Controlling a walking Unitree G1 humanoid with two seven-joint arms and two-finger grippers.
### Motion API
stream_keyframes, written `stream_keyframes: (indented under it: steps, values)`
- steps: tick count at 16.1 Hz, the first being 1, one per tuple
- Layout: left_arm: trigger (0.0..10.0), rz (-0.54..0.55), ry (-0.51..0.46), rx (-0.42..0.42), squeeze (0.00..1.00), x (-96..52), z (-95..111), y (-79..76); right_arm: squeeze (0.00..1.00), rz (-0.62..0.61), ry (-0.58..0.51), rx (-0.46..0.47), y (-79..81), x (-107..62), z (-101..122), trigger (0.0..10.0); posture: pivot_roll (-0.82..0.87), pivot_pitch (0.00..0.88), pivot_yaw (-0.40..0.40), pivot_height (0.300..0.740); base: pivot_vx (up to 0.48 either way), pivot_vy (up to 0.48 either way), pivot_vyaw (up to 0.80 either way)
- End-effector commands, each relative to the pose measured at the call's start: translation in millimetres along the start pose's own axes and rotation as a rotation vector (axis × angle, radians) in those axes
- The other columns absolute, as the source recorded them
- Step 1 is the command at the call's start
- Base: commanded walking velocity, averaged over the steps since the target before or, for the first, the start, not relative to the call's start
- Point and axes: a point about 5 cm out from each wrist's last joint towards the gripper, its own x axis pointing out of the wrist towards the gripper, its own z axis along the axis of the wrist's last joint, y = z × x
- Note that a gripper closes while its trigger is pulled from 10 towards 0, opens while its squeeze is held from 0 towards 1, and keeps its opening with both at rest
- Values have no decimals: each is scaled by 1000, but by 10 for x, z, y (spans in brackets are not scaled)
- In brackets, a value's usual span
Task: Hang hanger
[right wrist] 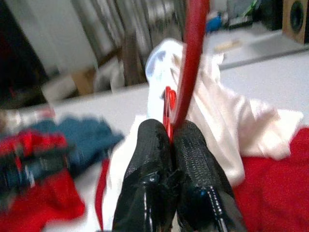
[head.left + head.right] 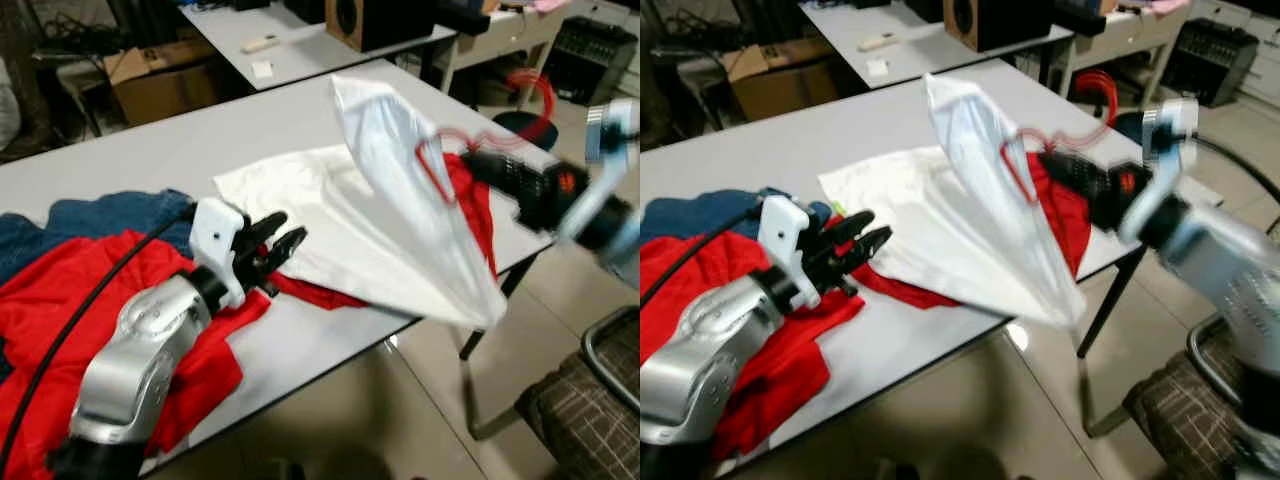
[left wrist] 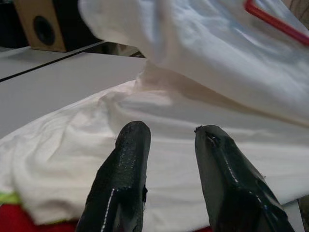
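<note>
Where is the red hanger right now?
The red hanger is inside the lifted white shirt, pinched by the right gripper above the table's right end.

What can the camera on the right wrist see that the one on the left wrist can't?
Right wrist: the right pincer, fingers shut on the red hanger, with blue and red clothes blurred on the table behind. Left wrist: the left pincer, fingers apart and holding nothing, just over the flat part of the white garment, plus a wooden speaker beyond. Both: the white garment, the red hanger and the pale tabletop.
</note>
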Motion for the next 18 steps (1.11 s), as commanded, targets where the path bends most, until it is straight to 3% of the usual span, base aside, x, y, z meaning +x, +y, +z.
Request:
stream_keyframes:
  steps: [1,2,4,9,14,18]
  values:
    - [10000,23,17,3,0,-44,-7,21,0,9,27,-55,89,-29,39,10000,19,5,72,740,0,0,0]
    - [10000,42,45,5,0,-84,-60,5,0,-96,62,-99,94,-78,18,10000,19,3,65,740,0,0,0]
    - [10000,64,62,3,0,-92,-98,-20,0,-169,90,-132,125,-82,-65,10000,22,1,58,740,0,0,0]
    - [10000,70,81,-5,0,-53,-157,-133,0,-133,168,-120,349,-121,-256,10000,21,3,54,740,0,0,0]
    - [10000,58,77,-5,0,-44,-151,-167,0,-103,167,-96,387,-226,-193,10000,16,0,50,740,0,0,0]
    - [10000,47,86,2,0,-52,-177,-195,0,-99,194,-69,415,-283,-270,10000,18,0,50,740,0,0,0]
